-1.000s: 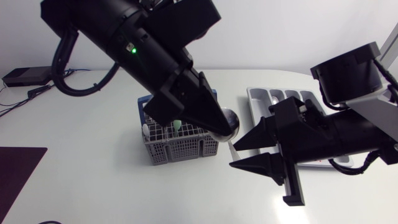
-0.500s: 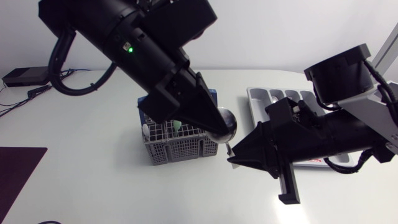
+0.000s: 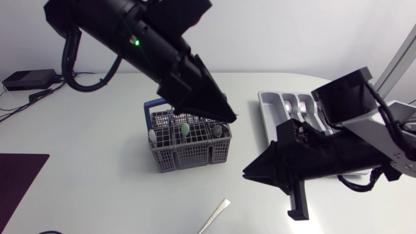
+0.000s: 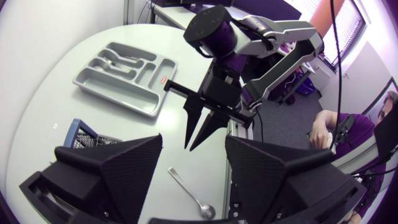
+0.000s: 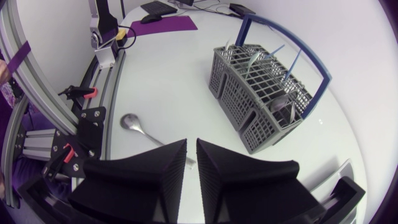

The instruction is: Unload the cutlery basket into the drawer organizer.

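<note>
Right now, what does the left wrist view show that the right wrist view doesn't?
Only the left wrist view: the drawer organizer whole, with spoons in it, and the right pincer seen from ahead. Only the right wrist view: the cutlery basket whole. Both: the spoon lying on the table, and the basket, though the left wrist view catches only its corner.

Bright, even light; soft faint shadow beside the basket [image 3: 188,153]; pale glare on the table [image 3: 253,218].
</note>
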